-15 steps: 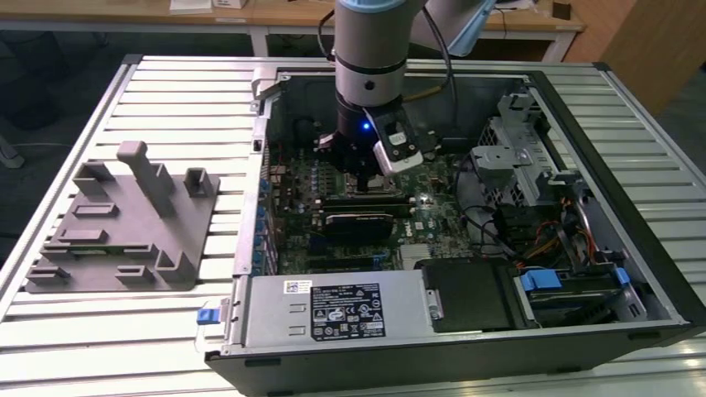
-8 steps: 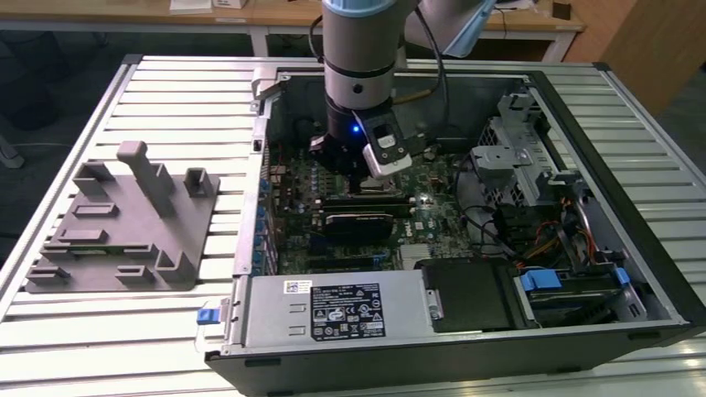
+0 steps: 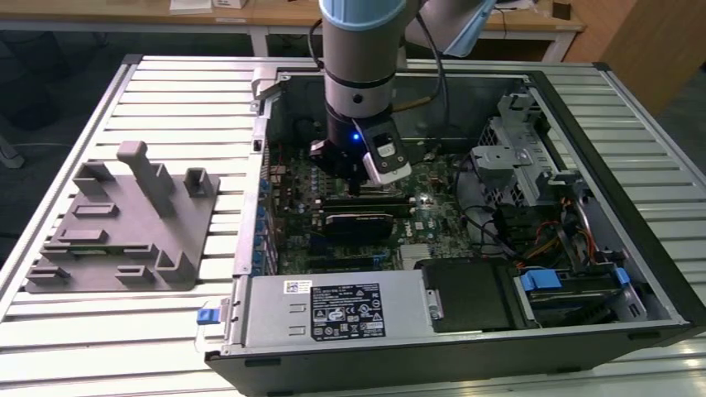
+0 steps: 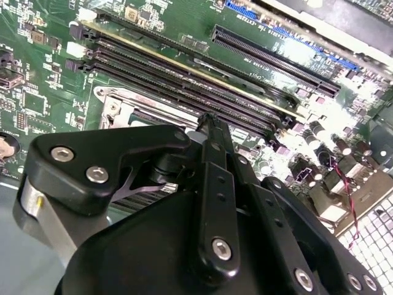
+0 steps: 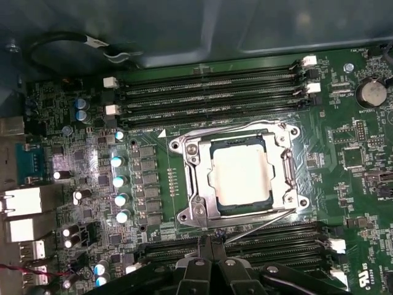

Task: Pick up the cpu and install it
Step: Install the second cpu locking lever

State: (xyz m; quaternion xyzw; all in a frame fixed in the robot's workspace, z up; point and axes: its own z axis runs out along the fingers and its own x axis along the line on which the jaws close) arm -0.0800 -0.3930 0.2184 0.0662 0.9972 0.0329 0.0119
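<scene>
Black linkages of hand (image 4: 212, 184) sat closest to lens in second wrist view; from my station fingers looked drawn together, nothing between them. Hand (image 3: 360, 178) hung inside open computer case (image 3: 596, 124), low over motherboard (image 5: 368, 178). Cpu (image 5: 241, 174) lay seated flat in socket frame (image 5: 198, 184), silver top up, not touched by hand. Memory slots (image 5: 209, 92) ran along both long sides of socket frame. Grey fixture (image 3: 116, 231) stood on slatted desk (image 3: 177, 91), close beside case, on exterior view's left.
</scene>
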